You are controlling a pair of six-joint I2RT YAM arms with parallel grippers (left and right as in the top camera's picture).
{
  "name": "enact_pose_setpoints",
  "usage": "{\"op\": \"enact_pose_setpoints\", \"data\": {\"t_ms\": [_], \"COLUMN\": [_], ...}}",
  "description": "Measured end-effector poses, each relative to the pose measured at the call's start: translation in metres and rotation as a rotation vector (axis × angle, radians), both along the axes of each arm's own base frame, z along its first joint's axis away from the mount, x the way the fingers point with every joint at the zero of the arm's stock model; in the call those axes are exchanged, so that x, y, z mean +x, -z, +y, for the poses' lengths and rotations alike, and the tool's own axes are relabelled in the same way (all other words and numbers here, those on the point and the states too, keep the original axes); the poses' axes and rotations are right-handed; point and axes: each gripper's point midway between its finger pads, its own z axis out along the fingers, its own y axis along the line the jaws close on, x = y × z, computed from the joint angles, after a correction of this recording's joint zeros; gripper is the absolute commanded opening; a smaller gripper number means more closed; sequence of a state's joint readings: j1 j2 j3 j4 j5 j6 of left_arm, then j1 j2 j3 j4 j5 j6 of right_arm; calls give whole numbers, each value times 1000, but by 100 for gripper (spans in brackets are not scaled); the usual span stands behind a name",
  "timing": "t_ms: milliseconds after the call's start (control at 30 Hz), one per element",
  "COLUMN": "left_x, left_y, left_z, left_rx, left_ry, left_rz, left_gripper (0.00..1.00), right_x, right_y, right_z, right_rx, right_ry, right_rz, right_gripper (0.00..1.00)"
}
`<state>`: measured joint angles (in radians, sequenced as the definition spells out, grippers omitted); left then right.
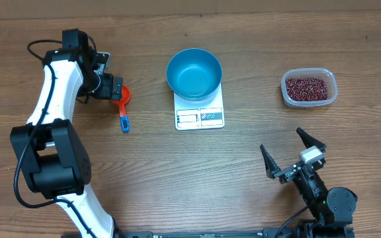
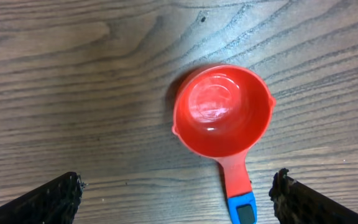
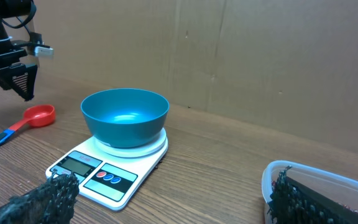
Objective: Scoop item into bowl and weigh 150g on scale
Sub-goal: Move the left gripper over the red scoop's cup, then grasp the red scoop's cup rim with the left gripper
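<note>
Beans (image 1: 307, 88) in tub (image 1: 334, 84), beyond right pincer (image 1: 280, 139).

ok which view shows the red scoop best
The left wrist view: the red scoop sits large and centred, seen from above, its cup empty. Overhead shows the scoop small. The right wrist view catches it far off, side-on.

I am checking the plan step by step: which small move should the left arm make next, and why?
Probably lower the left gripper onto the handle of the red scoop and close. It hangs open directly above the empty scoop, the bowl on the scale holds nothing, and the beans sit in the tub.
</note>
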<state>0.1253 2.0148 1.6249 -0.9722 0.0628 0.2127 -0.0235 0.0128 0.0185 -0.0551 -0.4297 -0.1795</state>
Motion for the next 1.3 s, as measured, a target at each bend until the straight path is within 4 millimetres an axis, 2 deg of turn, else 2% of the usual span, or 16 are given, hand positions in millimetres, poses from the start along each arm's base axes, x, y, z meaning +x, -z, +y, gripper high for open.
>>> {"op": "enact_pose_setpoints", "data": {"t_ms": [700,1000,1300], "left_x": [8,-4,-4], "left_y": [-1,27,31], "left_z": [0,0,1], "left_rx": [0,5,9], "left_ry": [1,-1,-2], "left_rz": [-33,-2,-7], "left_gripper": [100,100,100], "right_x": [0,0,0], "right_y": [0,0,0], "right_z": [0,0,0], "right_rx": [0,0,0], "right_ry": [1,1,0], "right_rz": [0,0,0], "right_gripper": [100,100,100]}}
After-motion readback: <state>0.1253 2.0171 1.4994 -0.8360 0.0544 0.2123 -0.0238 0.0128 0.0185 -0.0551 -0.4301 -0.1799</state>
